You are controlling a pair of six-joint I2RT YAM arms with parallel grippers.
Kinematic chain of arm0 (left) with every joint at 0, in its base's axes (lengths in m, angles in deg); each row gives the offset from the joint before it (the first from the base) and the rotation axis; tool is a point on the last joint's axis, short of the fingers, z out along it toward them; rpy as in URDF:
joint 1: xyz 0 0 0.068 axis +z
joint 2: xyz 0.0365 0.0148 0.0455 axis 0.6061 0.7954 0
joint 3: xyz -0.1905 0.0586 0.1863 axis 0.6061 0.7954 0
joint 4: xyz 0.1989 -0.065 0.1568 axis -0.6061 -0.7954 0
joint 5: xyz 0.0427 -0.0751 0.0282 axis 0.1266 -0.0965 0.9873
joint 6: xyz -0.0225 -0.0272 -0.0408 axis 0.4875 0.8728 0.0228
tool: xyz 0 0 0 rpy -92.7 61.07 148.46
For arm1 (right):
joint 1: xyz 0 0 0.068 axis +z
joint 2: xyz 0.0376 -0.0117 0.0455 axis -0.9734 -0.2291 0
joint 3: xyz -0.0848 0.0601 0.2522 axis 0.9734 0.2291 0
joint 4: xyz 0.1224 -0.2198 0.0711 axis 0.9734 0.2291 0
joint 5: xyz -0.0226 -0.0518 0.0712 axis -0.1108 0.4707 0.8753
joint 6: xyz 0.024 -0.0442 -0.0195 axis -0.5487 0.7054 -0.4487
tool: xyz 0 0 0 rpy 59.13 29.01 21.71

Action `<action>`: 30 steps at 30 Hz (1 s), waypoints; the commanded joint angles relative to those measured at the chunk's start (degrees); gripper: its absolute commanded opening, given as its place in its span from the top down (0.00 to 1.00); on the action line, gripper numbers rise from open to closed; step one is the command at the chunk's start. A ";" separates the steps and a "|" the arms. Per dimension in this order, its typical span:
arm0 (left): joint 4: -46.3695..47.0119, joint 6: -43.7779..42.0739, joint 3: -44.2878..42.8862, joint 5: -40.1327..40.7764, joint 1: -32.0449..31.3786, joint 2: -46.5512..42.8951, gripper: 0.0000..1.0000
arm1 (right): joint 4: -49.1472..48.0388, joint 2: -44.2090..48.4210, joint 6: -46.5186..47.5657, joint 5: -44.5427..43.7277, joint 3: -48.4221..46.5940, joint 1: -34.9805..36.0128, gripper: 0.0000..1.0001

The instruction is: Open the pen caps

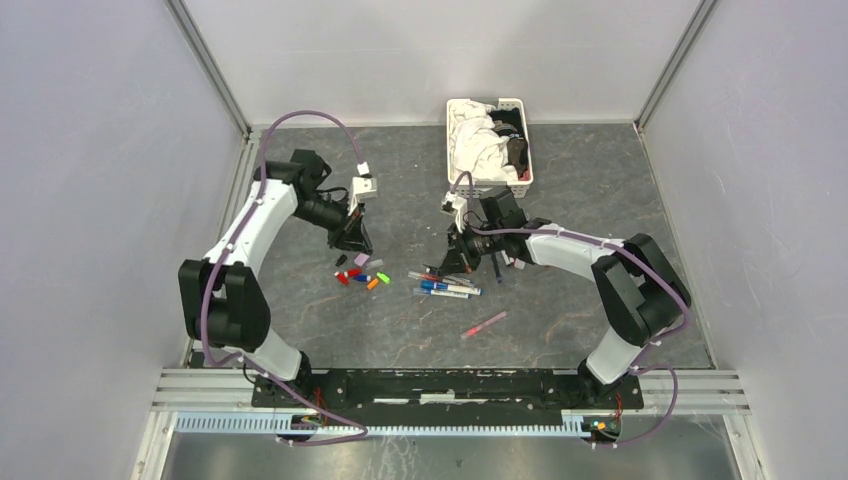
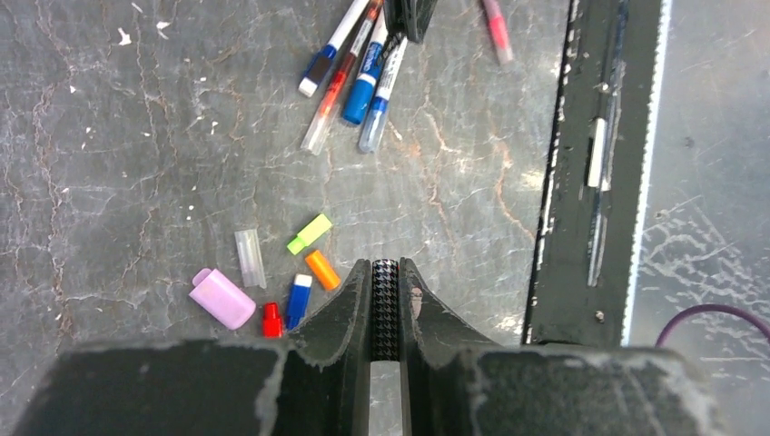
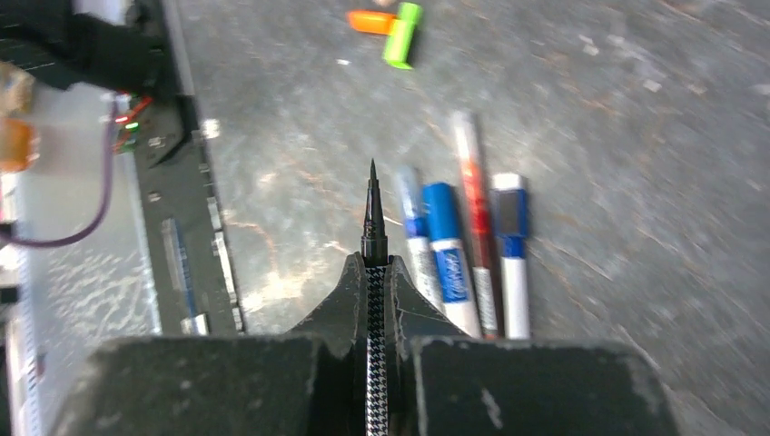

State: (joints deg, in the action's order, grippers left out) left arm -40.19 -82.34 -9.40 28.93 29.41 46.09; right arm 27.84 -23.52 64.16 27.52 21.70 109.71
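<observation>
My left gripper point(image 2: 386, 265) is shut on a houndstooth-patterned pen cap point(image 2: 386, 304), held a little above the table. Just left of it lie loose pen caps: lilac point(image 2: 222, 300), clear point(image 2: 249, 258), green point(image 2: 310, 233), orange point(image 2: 321, 269), blue point(image 2: 298, 301) and red point(image 2: 271, 320). My right gripper point(image 3: 375, 262) is shut on a houndstooth pen point(image 3: 374, 345) whose bare black pointed tip point(image 3: 372, 213) sticks out past the fingers. Several pens point(image 3: 463, 263) lie side by side just right of it. From above, the left gripper point(image 1: 352, 238) and right gripper point(image 1: 462, 255) hang apart over the caps point(image 1: 360, 272) and pens point(image 1: 445, 287).
A white slatted basket point(image 1: 518, 125) with cloths stands at the back, behind the right arm. A single pink-red pen point(image 1: 485, 324) lies nearer the front. The black base rail point(image 2: 581, 182) runs along the near table edge.
</observation>
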 commanded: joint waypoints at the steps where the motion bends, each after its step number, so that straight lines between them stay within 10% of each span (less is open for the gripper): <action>1: 10.64 5.22 5.33 2.60 -0.09 -1.33 0.98 | 3.41 2.84 1.07 -15.25 -1.46 -1.67 1.00; 8: 30.98 18.25 14.44 11.06 -0.17 0.30 0.95 | -1.00 9.29 -4.15 -45.39 5.01 -3.15 1.00; 21: 40.31 21.93 15.88 14.24 -4.03 7.55 0.86 | -8.69 7.39 -10.89 -54.43 10.41 -5.67 1.00; 30: 39.04 21.82 15.76 13.29 -4.32 6.95 0.54 | -10.71 4.23 -12.12 -56.24 11.19 -5.65 1.00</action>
State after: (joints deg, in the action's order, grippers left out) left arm -1.61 -61.84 6.64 42.79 25.17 53.98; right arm 20.28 -18.26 53.76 -26.21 32.14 104.00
